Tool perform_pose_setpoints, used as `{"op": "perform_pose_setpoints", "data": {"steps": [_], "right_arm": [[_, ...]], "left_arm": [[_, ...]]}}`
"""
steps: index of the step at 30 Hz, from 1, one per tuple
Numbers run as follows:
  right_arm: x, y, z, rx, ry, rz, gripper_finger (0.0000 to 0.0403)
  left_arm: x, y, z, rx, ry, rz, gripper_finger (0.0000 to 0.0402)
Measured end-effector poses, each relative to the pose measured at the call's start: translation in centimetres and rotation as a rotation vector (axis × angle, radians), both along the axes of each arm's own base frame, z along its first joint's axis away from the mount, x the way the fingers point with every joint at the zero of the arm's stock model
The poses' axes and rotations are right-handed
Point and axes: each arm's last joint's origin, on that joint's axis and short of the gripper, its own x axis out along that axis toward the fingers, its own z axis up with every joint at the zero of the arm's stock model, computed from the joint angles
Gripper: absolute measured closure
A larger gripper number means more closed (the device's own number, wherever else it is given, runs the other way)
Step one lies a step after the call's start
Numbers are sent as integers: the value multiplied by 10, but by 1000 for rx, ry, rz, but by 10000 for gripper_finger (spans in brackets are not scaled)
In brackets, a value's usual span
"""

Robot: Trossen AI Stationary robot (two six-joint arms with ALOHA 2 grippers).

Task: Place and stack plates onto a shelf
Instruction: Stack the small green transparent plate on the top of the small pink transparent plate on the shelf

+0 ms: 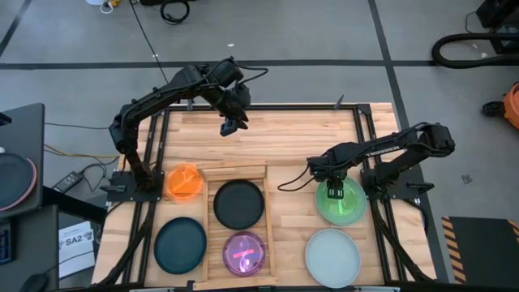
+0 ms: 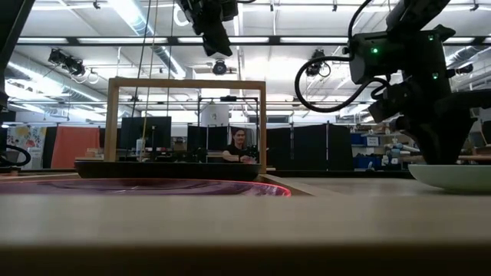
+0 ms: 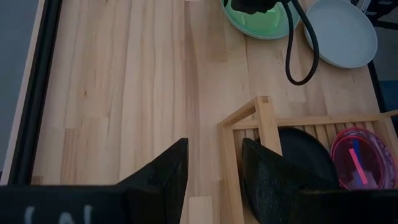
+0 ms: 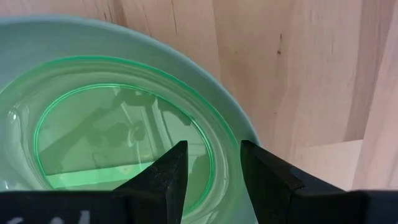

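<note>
The wooden tray shelf [image 1: 212, 212] holds the black plate [image 1: 238, 203] at its far end and the small purple plate [image 1: 244, 253] at its near end. The small green translucent plate [image 4: 118, 134] sits inside the mint green plate [image 4: 205, 68] right of the tray. My right gripper [image 4: 211, 180] is open and low over that stack [image 1: 345, 204], one finger inside the green plate's rim and one outside. My left gripper [image 3: 214, 174] is open and hangs high above the table near the tray's far corner [image 3: 264, 102].
The orange plate [image 1: 184, 182] lies left of the tray and the dark teal plate [image 1: 180, 245] nearer the near edge. The pale blue-white plate [image 1: 332, 257] lies near the green stack. Bare planks [image 1: 284, 134] stretch across the table's far half. A person shows far off [image 2: 240, 146].
</note>
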Motion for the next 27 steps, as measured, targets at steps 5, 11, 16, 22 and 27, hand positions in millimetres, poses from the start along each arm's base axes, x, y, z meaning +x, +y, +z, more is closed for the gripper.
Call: {"op": "perform_pose_setpoints", "data": {"steps": [5,11,16,22,27], "right_arm": [[0,1,0,34,-5,15,249],[3,1,-8,37,38,16,249],[5,2,-17,85,88,28,249],[5,2,-15,95,73,32,249],[5,2,-16,95,76,32,249]], "left_arm": [[0,0,0,0,0,0,246],[0,0,0,0,0,0,246],[0,0,0,0,0,0,246],[0,0,0,0,0,0,246],[0,0,0,0,0,0,246]]}}
